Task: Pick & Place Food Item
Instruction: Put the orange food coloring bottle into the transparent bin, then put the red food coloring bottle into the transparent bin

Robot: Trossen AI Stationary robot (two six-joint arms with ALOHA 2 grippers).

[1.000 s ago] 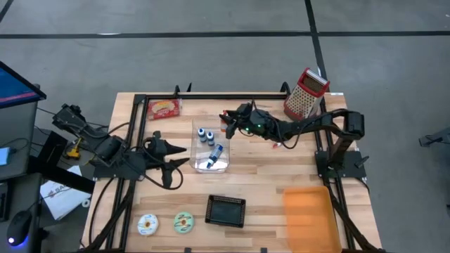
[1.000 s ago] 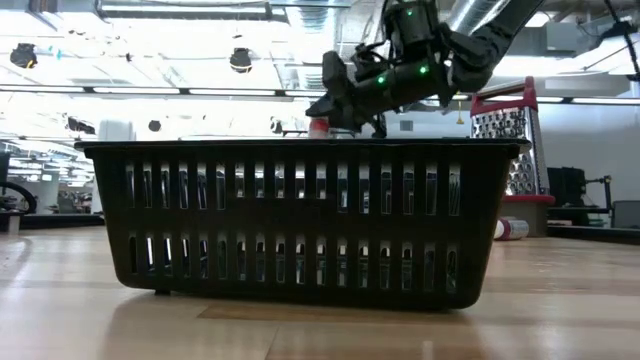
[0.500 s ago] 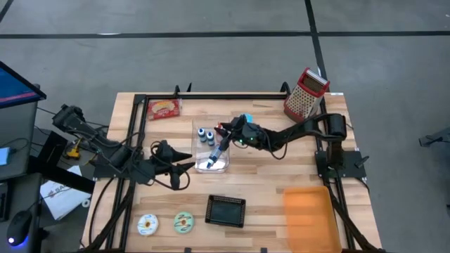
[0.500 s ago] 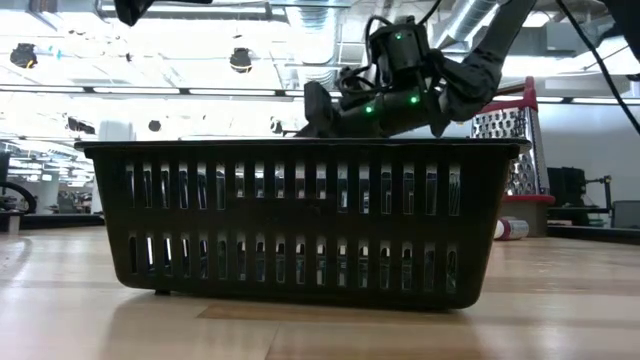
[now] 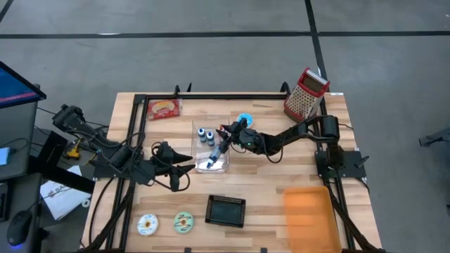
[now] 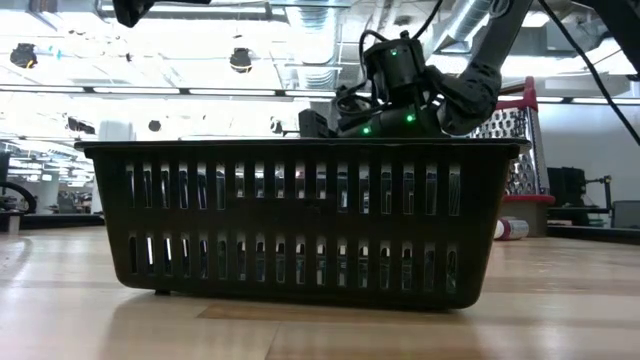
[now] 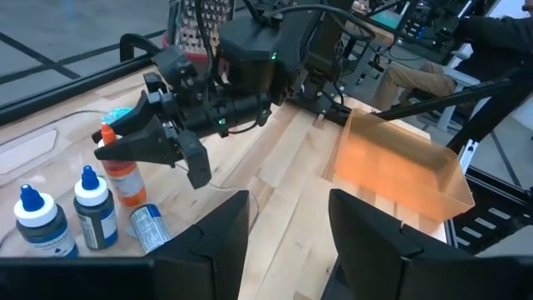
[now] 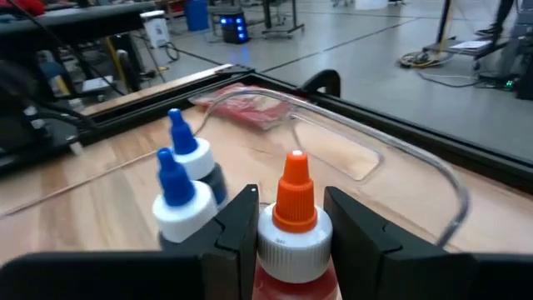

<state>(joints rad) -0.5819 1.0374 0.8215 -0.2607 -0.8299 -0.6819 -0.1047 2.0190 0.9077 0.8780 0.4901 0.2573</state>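
Observation:
My right gripper (image 5: 225, 133) is over the clear tray (image 5: 199, 125) and is shut on an orange-capped bottle (image 8: 293, 218). Two blue-capped bottles (image 8: 185, 179) stand upright in the tray beside it. A third bottle (image 7: 150, 227) lies on its side on the tray floor. My left gripper (image 7: 289, 200) hangs open and empty off the tray's left near corner (image 5: 188, 166). The red food packet (image 5: 164, 107) lies flat at the far left. Two round food items (image 5: 166, 223) lie at the near left edge. My right gripper pinches the bottle's white shoulder (image 8: 291, 250), just under the orange cap, between its two fingers (image 8: 237, 229). The fingers come nearly level from the table's right. The bottle stays upright, its body (image 7: 125, 179) low in the tray. Whether its base rests there I cannot tell.
A black basket (image 5: 226, 209) stands near the front edge and fills the low view (image 6: 300, 220). An orange bin (image 5: 307, 211) sits at the near right. A metal grater (image 5: 306, 91) stands at the far right corner, and a small blue thing (image 5: 245, 117) lies beside the tray.
My right gripper has come almost straight down with the orange-capped bottle, from above the tray's far right side into the tray beside the blue-capped bottles. The bottle has stayed upright. My left gripper has sunk a little.

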